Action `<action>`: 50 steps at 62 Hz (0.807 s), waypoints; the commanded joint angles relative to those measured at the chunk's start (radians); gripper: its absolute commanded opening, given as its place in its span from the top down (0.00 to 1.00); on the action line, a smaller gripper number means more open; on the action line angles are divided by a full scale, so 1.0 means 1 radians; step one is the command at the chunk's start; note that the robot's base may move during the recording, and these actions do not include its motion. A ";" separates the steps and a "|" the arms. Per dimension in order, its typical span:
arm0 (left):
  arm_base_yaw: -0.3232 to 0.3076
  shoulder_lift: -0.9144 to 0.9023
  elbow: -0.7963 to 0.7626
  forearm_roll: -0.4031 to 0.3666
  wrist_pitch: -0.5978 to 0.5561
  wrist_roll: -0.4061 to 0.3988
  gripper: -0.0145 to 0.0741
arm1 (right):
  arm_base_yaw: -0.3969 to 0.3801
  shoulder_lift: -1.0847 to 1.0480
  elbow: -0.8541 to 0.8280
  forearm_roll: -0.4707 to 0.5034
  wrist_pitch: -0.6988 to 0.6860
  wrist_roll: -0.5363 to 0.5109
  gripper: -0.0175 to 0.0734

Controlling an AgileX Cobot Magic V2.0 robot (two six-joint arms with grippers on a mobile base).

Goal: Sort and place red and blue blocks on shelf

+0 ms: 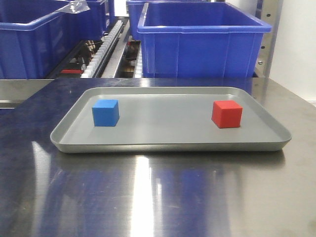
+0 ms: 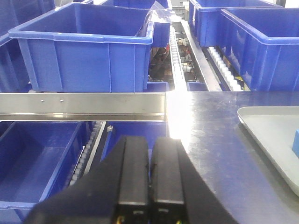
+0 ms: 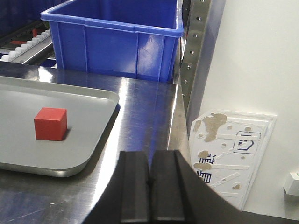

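Well, blue block (image 1: 105, 112) and red block (image 1: 227, 114) sit apart on the tray (image 1: 168, 143). Left gripper (image 2: 149, 147), right gripper (image 3: 149, 161): jaws pressed together.

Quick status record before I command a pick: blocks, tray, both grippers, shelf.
blue block: on tray, left side, untouched
red block: on tray, right side, untouched
tray: flat on steel tabletop
left gripper: fingers together, empty, left of the tray
right gripper: fingers together, empty, right of the tray
shelf: behind table, blue bins on it
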 commanded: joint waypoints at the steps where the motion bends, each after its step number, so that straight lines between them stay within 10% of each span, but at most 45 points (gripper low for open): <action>1: 0.002 -0.017 0.039 -0.008 -0.086 -0.004 0.74 | -0.004 -0.008 -0.002 0.000 -0.086 -0.004 0.75; 50: 0.002 -0.017 0.039 -0.008 -0.235 -0.004 0.74 | -0.004 -0.008 -0.002 0.000 -0.201 -0.004 0.75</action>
